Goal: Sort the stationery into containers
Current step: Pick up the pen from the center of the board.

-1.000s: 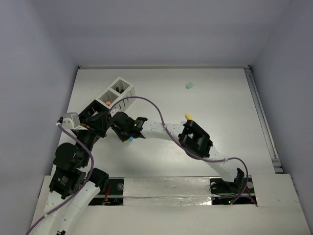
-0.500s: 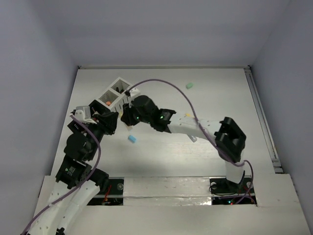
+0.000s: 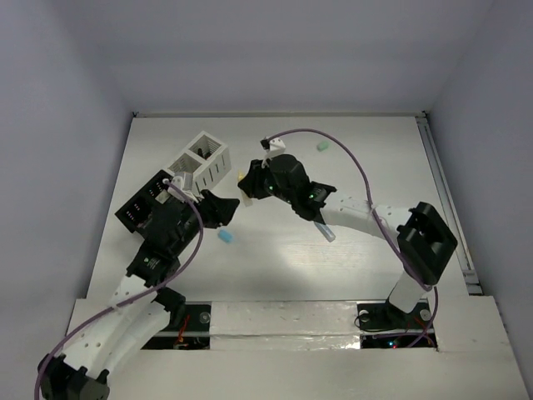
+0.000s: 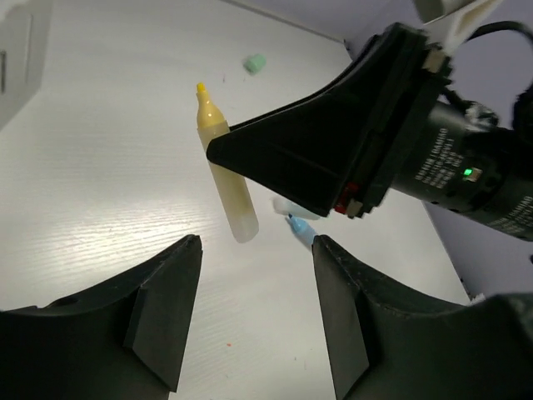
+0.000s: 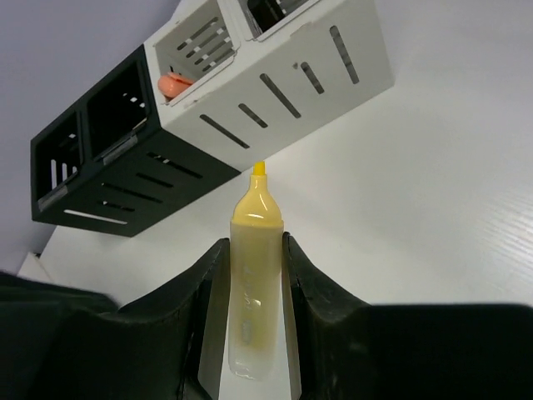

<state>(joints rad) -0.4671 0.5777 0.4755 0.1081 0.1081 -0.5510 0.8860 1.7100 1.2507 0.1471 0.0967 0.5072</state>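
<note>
From above, the left arm covers part of the black container (image 3: pixel 140 210), and the white container (image 3: pixel 204 158) stands against it. The right end effector (image 3: pixel 248 185) shows only a sliver of the yellow marker (image 3: pixel 242 177). A blue piece (image 3: pixel 225 237) lies on the bench (image 3: pixel 375 167) and a green piece (image 3: pixel 322 146) lies far back.

In the left wrist view, the left end effector (image 4: pixel 256 283) gapes with nothing between its fingers. The blue piece is half hidden behind the right one.

In the right wrist view, the fingers clamp the marker, its tip aimed at the white container's wall. An orange piece (image 5: pixel 175 83) sits inside one compartment.
</note>
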